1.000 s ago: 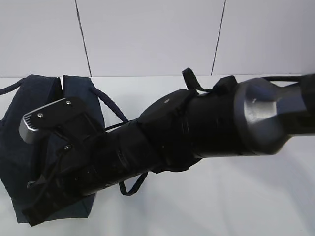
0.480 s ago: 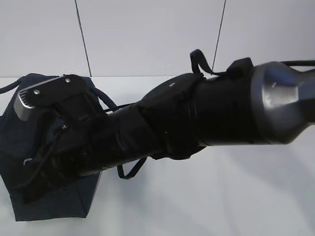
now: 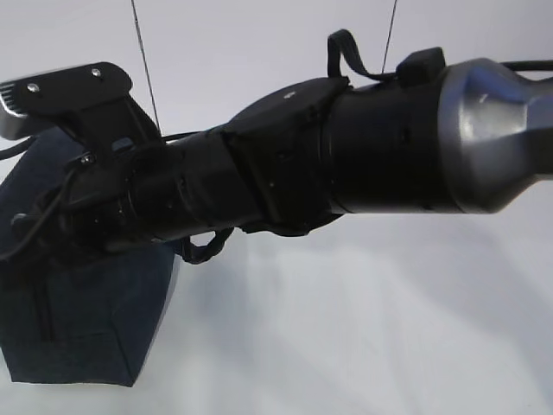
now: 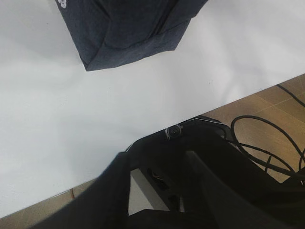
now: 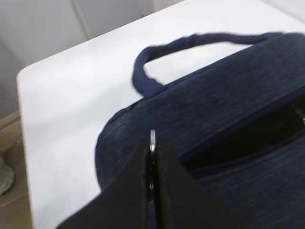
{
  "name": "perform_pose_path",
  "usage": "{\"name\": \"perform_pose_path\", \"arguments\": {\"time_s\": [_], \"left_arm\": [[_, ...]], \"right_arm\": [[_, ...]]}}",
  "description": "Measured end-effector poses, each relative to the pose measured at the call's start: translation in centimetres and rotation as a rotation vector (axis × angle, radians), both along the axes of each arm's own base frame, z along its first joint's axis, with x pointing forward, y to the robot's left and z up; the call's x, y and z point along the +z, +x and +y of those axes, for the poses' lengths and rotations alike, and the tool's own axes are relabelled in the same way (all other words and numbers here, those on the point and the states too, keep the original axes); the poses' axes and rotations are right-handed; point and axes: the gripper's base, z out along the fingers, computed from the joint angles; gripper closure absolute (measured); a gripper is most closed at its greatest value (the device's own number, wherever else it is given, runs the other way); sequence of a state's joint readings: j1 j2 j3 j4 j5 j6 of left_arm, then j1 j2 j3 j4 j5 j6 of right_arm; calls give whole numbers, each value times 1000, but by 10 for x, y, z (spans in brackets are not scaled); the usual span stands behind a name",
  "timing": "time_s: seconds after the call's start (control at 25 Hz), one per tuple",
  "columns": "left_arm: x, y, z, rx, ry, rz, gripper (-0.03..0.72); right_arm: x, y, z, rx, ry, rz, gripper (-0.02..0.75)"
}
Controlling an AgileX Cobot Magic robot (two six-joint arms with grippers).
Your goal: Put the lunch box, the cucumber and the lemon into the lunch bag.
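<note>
The right pincer (image 5: 152,164) is closed on the cloth rim of the lunch bag (image 5: 228,124). Left pincer is part open. The white counter (image 3: 363,328) lies bare to the bag's right.

Mostly masked behind the right arm (image 3: 285,173): the lunch bag (image 3: 86,320), upper half unseen, cut by the left edge. Cropped at the top edge in the left wrist view. Blurred above the bag: one handle (image 5: 190,45).
</note>
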State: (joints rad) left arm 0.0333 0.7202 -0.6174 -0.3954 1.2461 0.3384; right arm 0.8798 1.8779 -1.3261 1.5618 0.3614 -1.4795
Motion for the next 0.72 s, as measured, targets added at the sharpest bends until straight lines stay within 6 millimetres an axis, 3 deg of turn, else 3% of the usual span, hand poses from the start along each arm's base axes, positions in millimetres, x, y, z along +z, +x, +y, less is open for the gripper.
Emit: {"name": "perform_pose_path", "arguments": {"time_s": [0.4, 0.72], "left_arm": [[3, 4, -3, 17, -42, -44, 417], [5, 9, -2, 41, -48, -97, 353]], "right_arm": [[13, 23, -5, -201, -36, -133, 751], [30, 32, -5, -276, -14, -188, 751]]}}
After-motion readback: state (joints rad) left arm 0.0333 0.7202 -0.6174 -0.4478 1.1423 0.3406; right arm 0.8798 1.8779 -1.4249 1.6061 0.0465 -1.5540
